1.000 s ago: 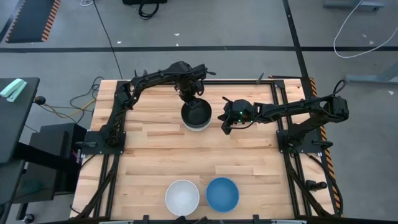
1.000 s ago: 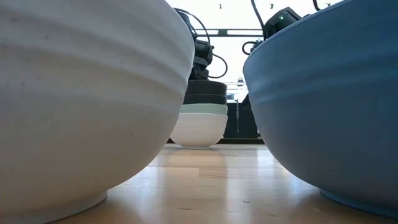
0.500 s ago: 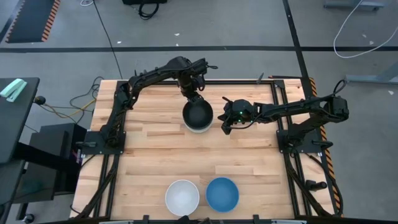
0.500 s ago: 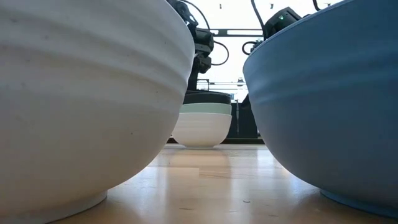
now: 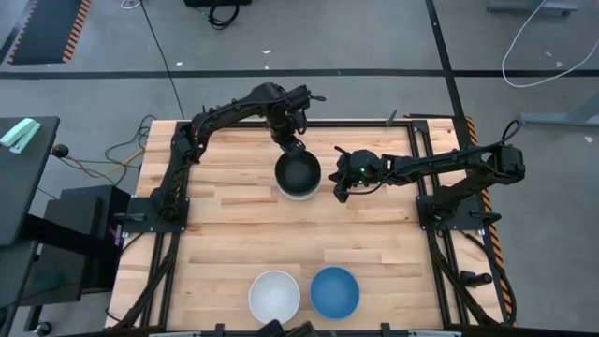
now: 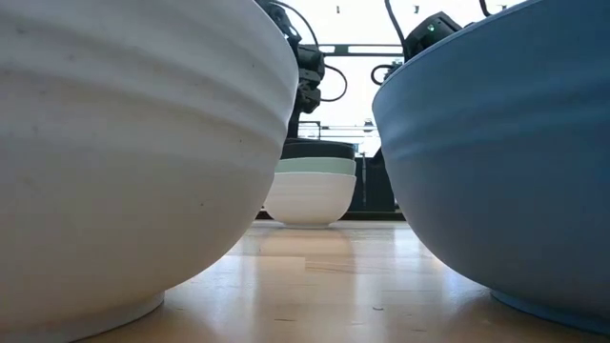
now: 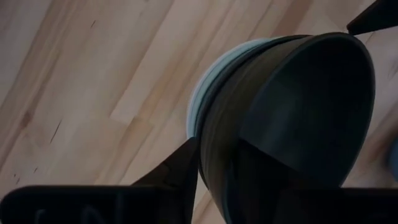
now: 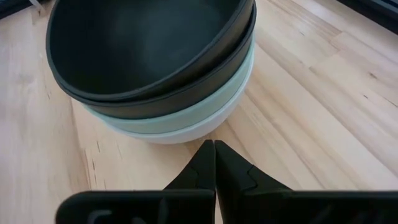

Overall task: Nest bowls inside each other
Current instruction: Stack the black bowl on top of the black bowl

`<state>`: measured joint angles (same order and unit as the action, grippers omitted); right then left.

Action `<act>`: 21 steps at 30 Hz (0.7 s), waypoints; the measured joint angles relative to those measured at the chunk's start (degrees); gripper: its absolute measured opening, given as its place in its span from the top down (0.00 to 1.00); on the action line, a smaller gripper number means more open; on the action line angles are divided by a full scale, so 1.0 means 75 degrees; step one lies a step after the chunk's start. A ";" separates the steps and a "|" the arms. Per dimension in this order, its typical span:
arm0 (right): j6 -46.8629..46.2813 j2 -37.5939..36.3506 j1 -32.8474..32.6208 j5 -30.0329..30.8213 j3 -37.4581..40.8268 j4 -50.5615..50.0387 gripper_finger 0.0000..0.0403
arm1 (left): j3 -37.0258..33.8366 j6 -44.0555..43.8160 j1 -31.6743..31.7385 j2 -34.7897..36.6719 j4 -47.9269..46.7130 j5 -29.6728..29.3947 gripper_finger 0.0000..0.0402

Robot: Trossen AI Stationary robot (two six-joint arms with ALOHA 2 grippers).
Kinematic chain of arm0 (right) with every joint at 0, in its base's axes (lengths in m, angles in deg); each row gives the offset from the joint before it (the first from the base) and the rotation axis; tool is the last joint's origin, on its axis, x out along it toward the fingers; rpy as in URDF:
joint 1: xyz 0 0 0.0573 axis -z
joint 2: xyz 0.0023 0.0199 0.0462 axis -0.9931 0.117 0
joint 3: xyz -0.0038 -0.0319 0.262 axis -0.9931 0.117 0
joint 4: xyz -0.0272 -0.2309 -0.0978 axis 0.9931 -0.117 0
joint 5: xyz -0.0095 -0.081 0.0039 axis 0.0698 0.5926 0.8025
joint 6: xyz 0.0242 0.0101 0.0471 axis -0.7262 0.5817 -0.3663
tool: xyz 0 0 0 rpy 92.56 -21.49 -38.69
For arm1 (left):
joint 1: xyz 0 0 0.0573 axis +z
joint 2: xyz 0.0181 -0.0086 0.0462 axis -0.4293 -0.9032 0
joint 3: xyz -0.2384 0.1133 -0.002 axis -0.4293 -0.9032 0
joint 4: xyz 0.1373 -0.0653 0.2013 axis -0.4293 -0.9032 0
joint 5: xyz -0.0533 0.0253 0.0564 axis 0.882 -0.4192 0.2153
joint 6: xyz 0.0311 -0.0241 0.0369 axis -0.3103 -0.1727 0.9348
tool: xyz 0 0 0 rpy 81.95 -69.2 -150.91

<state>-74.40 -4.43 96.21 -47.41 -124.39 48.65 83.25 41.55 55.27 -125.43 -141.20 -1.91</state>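
From above: the stack (image 5: 297, 175) sits mid-worktop, left jaws (image 5: 288, 145) at its far rim, right jaws (image 5: 341, 190) beside it. White bowl (image 5: 274, 295) and blue bowl (image 5: 334, 291) wait at the near edge. Left wrist: one finger (image 7: 180, 171) outside the black rim, parted, gripping nothing I can confirm. Right wrist: jaws pinched shut, empty.

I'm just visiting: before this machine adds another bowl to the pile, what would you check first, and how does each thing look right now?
1. Stack seated level, black on black on mint on white: no, the top black bowl is tilted, by the right wrist view.
2. Left end effector clear of the stack: cannot tell; it sits right at the far rim, one finger beside the bowl wall.
3. Right end effector free to work: ok, fingers shut and empty beside the stack.
4. White bowl upright and reachable: ok, at the near edge.
5. Blue bowl upright: ok, beside it.
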 joint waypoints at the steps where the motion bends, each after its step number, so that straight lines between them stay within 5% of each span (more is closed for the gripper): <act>1: 0.0003 0.0000 0.0000 -0.0002 0.0000 0.0000 0.99 | 0.0000 -0.0001 0.0019 0.0015 -0.0018 -0.0003 0.74; 14: 0.0085 0.0000 0.0000 0.0000 0.0000 0.0000 0.99 | 0.1062 -0.0087 0.0036 0.0058 -0.0264 -0.0003 0.78; 21: 0.0133 0.0000 0.0000 0.0000 0.0000 -0.0011 0.99 | 0.1070 0.0026 -0.0086 0.0049 -0.0517 -0.0003 0.94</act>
<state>-73.40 -4.43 96.21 -47.41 -124.39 48.56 91.27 41.74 54.63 -125.06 -145.07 -1.93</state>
